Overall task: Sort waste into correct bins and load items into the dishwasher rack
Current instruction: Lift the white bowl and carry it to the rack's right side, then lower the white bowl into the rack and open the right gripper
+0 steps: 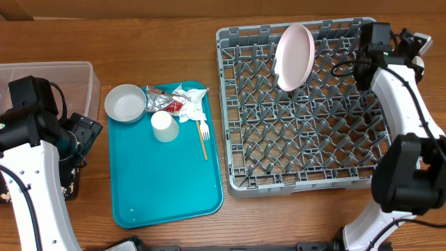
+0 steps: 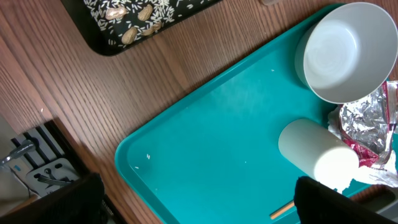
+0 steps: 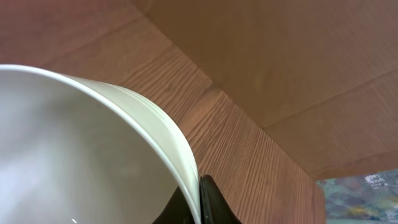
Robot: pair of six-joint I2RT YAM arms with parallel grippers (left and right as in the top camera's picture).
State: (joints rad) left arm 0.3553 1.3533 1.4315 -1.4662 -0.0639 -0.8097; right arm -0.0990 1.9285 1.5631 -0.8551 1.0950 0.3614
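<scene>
Near the table's left edge, the left tool point(image 2: 199, 202) hangs over the teal tray point(image 1: 164, 188), fingers spread wide and empty, probably ready for another pick. Just beside it, the black tray point(image 2: 102, 45) holds rice and nut scraps point(image 2: 134, 18), so food waste seems to be sorted there. Further back on the teal tray wait a cup point(image 1: 164, 126), a fork point(image 1: 204, 136), a bowl point(image 1: 125, 103), foil wrappers point(image 1: 164, 102) and a napkin point(image 1: 189, 103), not yet sorted. A clear tub point(image 1: 77, 70) sits at the far left corner. On the right, the dishwasher rack point(image 1: 300, 187) holds a plate point(image 1: 295, 56) on edge between its pegs. At the rack's far right corner, the right tool point(image 3: 199, 199) pinches the rim of a second bowl point(image 3: 74, 143), presumably to load it.
</scene>
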